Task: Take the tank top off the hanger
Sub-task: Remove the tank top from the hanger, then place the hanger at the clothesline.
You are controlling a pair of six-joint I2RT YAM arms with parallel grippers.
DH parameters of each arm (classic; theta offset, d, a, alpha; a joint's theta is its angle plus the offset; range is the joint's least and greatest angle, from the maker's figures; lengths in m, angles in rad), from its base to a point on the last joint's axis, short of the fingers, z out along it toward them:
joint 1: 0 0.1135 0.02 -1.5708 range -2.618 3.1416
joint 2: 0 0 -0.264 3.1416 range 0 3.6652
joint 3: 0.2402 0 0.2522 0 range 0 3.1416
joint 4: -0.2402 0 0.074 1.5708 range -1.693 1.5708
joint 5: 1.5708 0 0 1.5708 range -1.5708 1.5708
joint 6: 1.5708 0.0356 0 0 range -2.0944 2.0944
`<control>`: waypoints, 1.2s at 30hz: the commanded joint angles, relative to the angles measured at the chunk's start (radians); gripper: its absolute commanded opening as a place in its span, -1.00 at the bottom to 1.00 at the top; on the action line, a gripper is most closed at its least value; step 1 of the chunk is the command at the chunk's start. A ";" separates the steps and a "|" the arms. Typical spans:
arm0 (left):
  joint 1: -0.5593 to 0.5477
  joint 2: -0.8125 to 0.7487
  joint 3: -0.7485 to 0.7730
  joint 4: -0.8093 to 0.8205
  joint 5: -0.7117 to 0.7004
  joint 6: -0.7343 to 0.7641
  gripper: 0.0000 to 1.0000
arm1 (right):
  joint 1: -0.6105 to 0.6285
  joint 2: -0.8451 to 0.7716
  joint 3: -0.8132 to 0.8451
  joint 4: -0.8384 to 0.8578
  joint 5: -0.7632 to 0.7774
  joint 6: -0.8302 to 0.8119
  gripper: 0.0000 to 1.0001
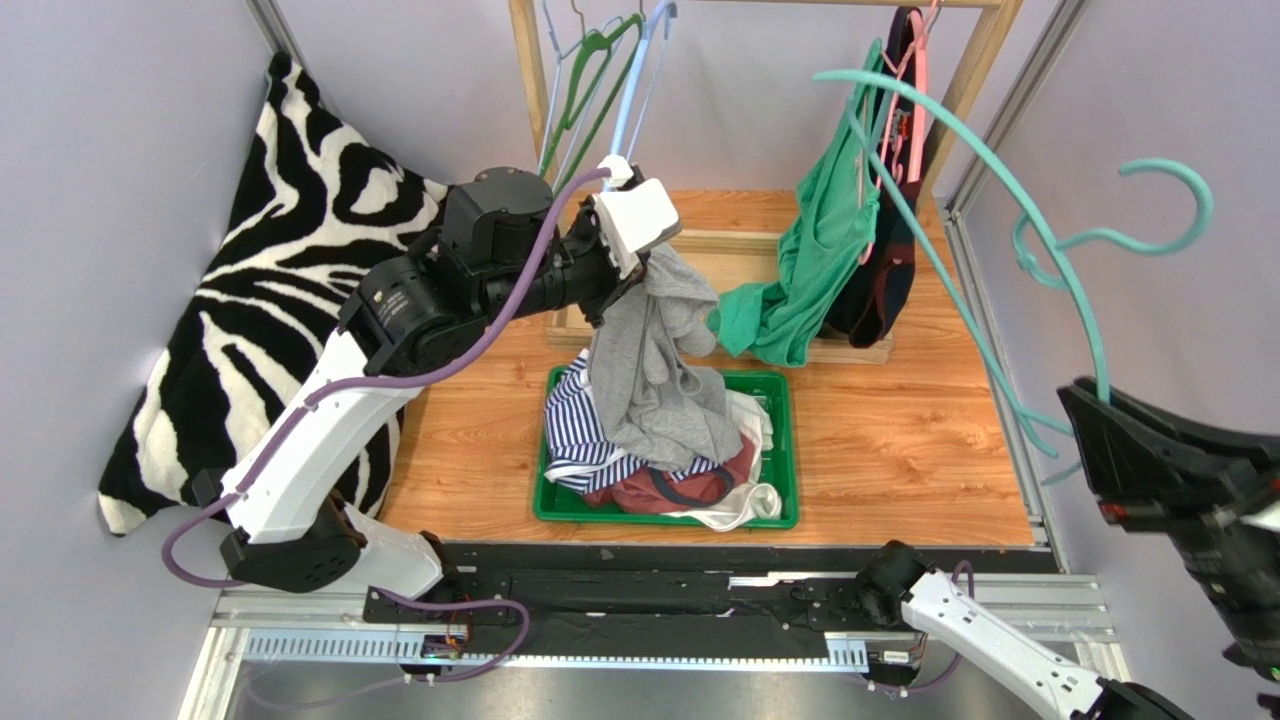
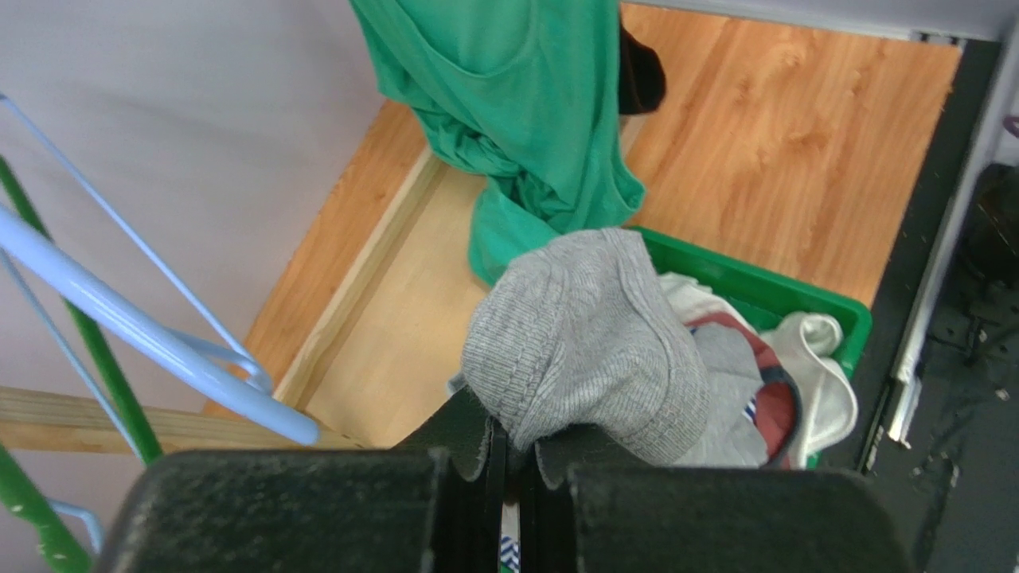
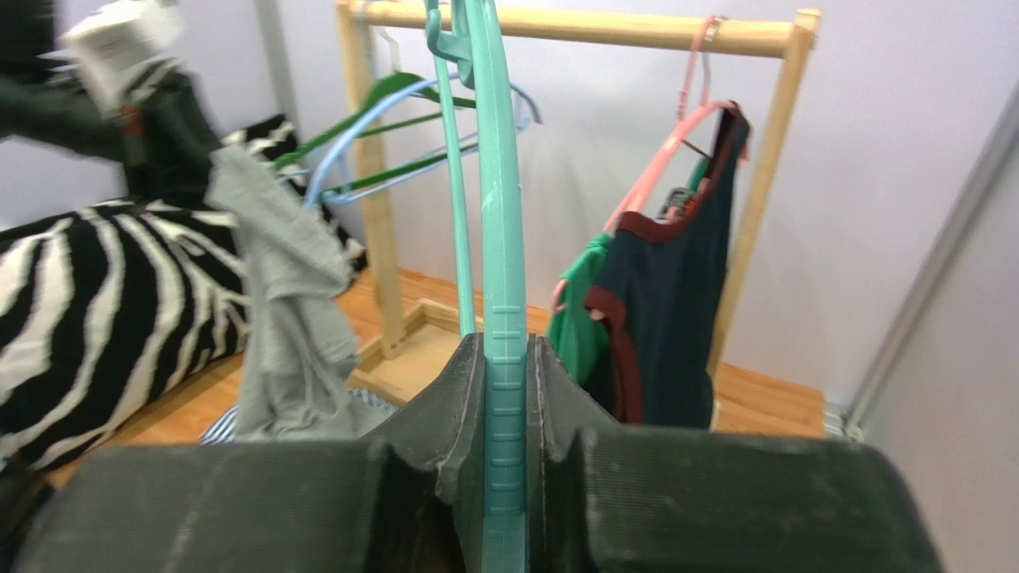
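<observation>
At frame centre the left gripper point(image 2: 514, 451) is clamped shut on the grey tank top point(image 1: 657, 375), which drapes into the green bin point(image 1: 783, 428), while the right gripper point(image 3: 504, 370), lower right, pinches the bare teal hanger point(image 3: 500, 239)

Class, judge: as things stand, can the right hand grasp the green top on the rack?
Probably not: the right hand is shut on the teal hanger, leaving no grip for the green top.

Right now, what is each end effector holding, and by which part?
The left end effector pinches the gray tank top by a bunched fold at its upper end; the right end effector clamps the teal hanger on one of its arms.
</observation>
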 commanded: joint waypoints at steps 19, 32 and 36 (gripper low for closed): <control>-0.032 0.064 -0.232 -0.125 0.100 0.108 0.03 | 0.002 0.482 -0.020 0.209 0.268 0.053 -1.00; -0.032 0.003 -0.582 0.104 0.092 0.096 0.04 | 0.002 0.612 0.041 0.188 0.297 0.073 -1.00; -0.032 0.027 -0.668 0.148 0.072 0.099 0.09 | 0.002 0.654 0.064 0.195 0.300 0.062 -1.00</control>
